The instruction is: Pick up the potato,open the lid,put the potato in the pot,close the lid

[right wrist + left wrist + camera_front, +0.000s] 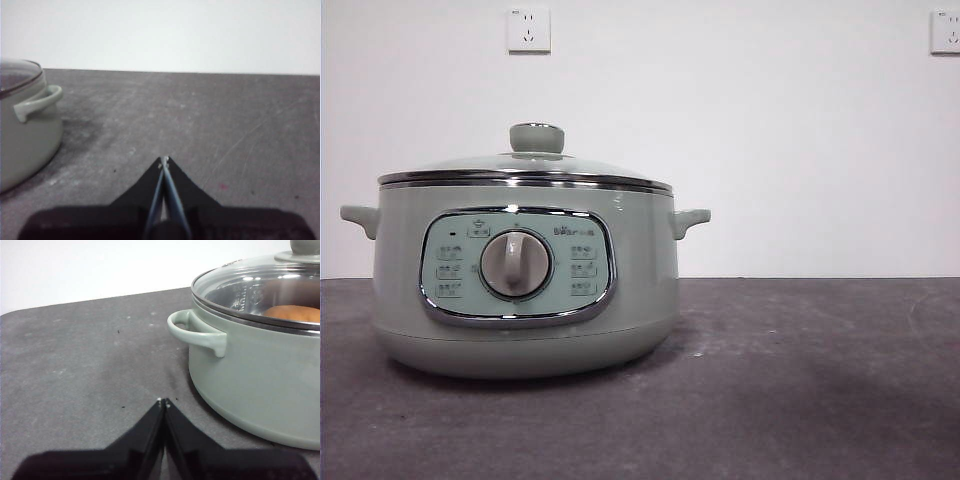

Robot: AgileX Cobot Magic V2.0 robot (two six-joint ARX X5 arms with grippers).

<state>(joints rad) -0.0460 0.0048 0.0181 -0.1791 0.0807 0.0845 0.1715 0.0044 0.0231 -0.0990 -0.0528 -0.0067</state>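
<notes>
**Potato in, lid on, little left to spoil**

We see the potato [295,313] inside the pot [525,280], under the seated lid [525,165]. Both grippers, left [163,401] and right [163,160], hang empty beside the pot, fingers pressed together. Our one worry: an arm swinging carelessly could clip a pot handle. Only the left wrist view reveals the potato; the front view hides it.

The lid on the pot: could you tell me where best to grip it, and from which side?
Probably the round green knob atop the lid, approached from straight above: it stands proud at the dome's centre, while the chrome rim sits flush on the pot, leaving no edge to pinch.
</notes>
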